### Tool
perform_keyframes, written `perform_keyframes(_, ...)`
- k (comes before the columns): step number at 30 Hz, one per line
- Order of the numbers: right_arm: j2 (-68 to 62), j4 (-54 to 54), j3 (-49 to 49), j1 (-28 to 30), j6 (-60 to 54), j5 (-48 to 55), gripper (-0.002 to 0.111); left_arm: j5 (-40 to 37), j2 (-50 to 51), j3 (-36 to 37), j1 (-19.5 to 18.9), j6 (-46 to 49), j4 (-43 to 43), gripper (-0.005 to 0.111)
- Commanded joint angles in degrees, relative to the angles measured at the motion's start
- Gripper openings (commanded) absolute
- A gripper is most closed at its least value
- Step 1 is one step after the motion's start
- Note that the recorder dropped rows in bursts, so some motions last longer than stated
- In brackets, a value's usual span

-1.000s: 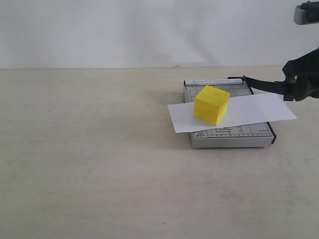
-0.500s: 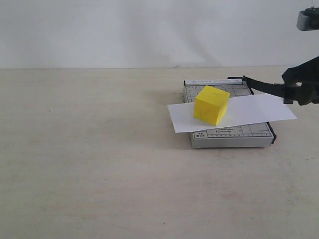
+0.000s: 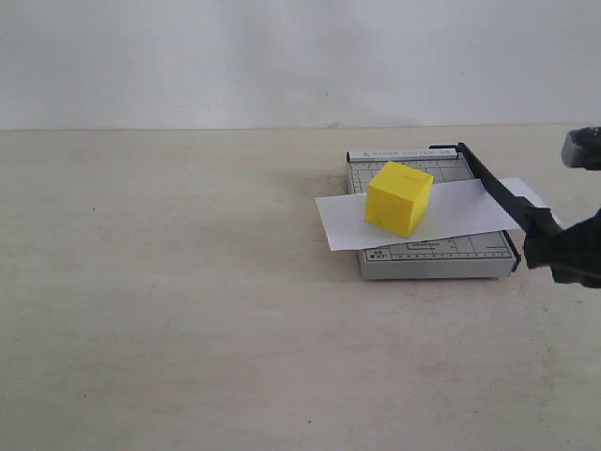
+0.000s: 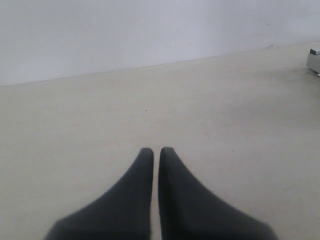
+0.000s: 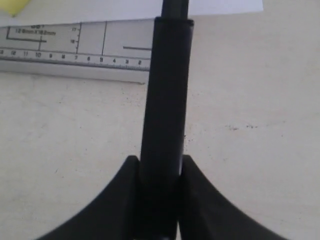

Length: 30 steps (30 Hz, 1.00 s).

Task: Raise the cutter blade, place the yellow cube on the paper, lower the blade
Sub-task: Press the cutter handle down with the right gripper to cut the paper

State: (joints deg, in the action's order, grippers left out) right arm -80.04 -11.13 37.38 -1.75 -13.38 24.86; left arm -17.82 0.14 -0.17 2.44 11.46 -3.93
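Observation:
The yellow cube [image 3: 399, 197] rests on the white paper [image 3: 451, 214], which lies across the grey gridded cutter base [image 3: 437, 254]. The black cutter blade [image 3: 496, 192] slants down along the base's right edge, still partly raised above it. My right gripper [image 3: 554, 252] is opening around the blade's thick handle [image 5: 165, 95] at the front right corner of the base; its fingers [image 5: 200, 185] are on both sides of the handle. My left gripper [image 4: 153, 150] is shut on nothing over bare table, and it does not show in the exterior view.
The cutter stands on a pale tabletop [image 3: 188, 310] that runs wide to the left and front. A white wall [image 3: 282, 56] closes the back. A corner of the cutter base [image 4: 314, 59] shows at the edge of the left wrist view.
My right gripper has swung the blade handle down and toward the front, from raised above the paper's right end to partly raised beside the base's front right corner. The cube and paper stayed put.

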Motion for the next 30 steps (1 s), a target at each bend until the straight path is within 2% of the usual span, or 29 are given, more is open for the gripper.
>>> perform_keyframes(1, 0.1, -0.6, -6.9, 0.1, -1.3, 3.6, 0.003, 0.5, -0.1, 0.2, 0.1, 0.2, -0.6, 0.005)
perform_keyframes(14, -3.2, -1.0, -10.6, 0.1, -1.3, -2.8, 0.003, 0.5, -0.1, 0.2, 0.1, 0.2, -0.6, 0.005)
perform_keyframes(30, -8.2, -1.6, -10.7, 0.1, -1.6, -9.0, 0.003, 0.5, -0.1, 0.2, 0.1, 0.2, -0.6, 0.005)
